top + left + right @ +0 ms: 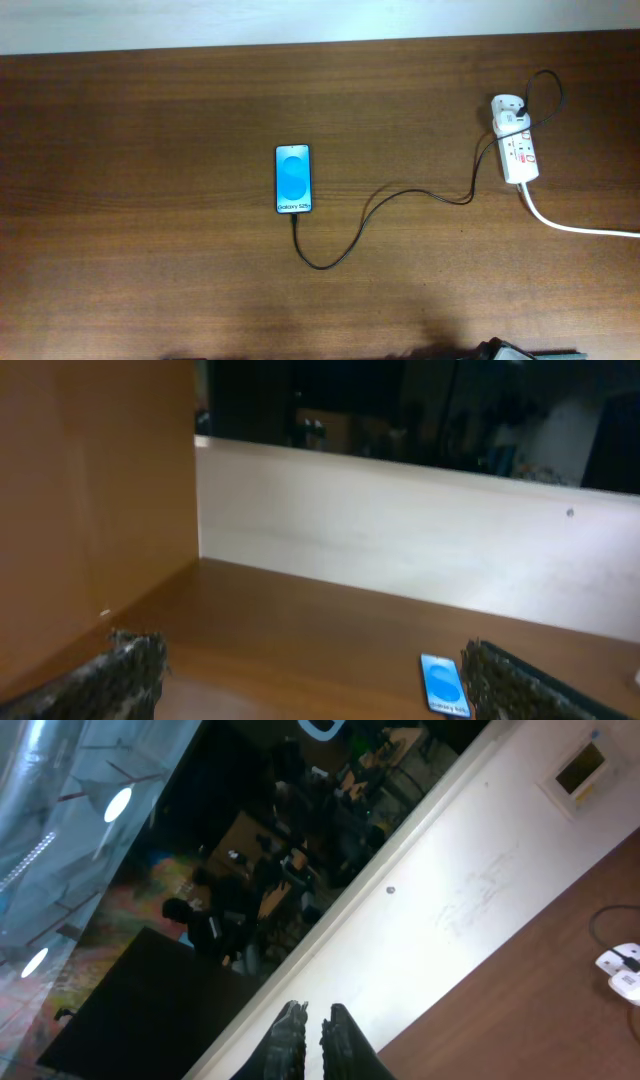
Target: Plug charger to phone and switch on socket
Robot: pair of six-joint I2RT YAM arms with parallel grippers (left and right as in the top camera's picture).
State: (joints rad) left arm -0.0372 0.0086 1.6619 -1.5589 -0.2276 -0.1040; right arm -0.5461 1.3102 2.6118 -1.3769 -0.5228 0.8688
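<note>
Dark wood counter (pixel 150 200), grain running left to right.

Nearest: both arms sit back at the near edge, well apart from everything. Left gripper (pixel 310 660): jaws wide, nothing between them. Right gripper (pixel 315 1012): jaws narrow, fingers almost meeting, nothing held. Its camera is tipped up at the wall.

Mid counter: the charger (pixel 400 193) lies in a slack loop that bulges toward the near edge. One end runs to the bottom edge of the phone (pixel 293 179), which lies flat, screen up and lit blue. The tip looks seated, but it is too small to confirm.

Far right: the socket (pixel 519 150), a white power strip with red marks on its face. The charger's other end meets its upper part, with a spare black loop arching beyond it. Thick white cord (pixel 580 228) leaves toward the right edge. Cannot tell whether the switch is on or off.

Judgement: the switch is likely what remains.

Risks:
- An arm sweeping low over the slack loop could snag it, drag the phone or pull the tip out.
- The strip looks light and unanchored, so an off-centre press may slide or tip it.
- The red marks sit close together, so the wrong rocker is easy to hit.
- The black loop beside the plug could catch a finger.
- The right wrist view holds the strip only at its edge, which makes for poor aiming.
</note>
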